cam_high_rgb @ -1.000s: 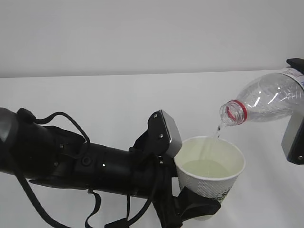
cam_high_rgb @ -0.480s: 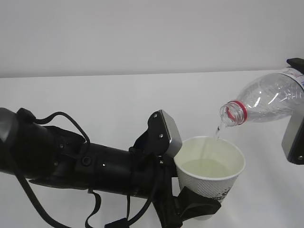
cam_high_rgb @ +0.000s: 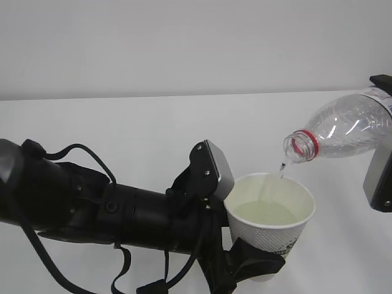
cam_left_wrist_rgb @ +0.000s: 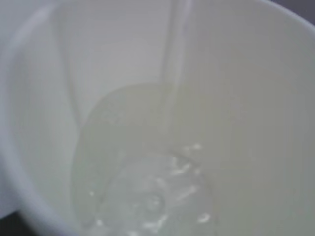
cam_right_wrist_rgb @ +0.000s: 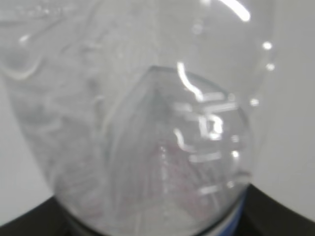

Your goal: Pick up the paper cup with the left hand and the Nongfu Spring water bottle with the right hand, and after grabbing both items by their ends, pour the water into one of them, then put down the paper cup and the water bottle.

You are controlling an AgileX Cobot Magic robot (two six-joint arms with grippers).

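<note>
Left gripper [cam_high_rgb: 254,266] clamps the paper cup [cam_high_rgb: 270,222] low, above the counter [cam_high_rgb: 122,122]. Right gripper [cam_high_rgb: 383,153] grips the tilted water bottle [cam_high_rgb: 343,131], mouth over the rim. Left wrist view shows the stream [cam_left_wrist_rgb: 172,73] striking pooled water.

Black cabled left hand [cam_high_rgb: 254,266], grey wrist plate [cam_high_rgb: 218,166]

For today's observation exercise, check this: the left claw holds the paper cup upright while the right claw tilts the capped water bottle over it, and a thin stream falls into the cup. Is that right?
Not quite. The water bottle is uncapped: the exterior view shows its open mouth above the red neck ring. The rest stands: the left claw holds the paper cup upright, and the right claw tilts the bottle as a thin stream falls in.
</note>
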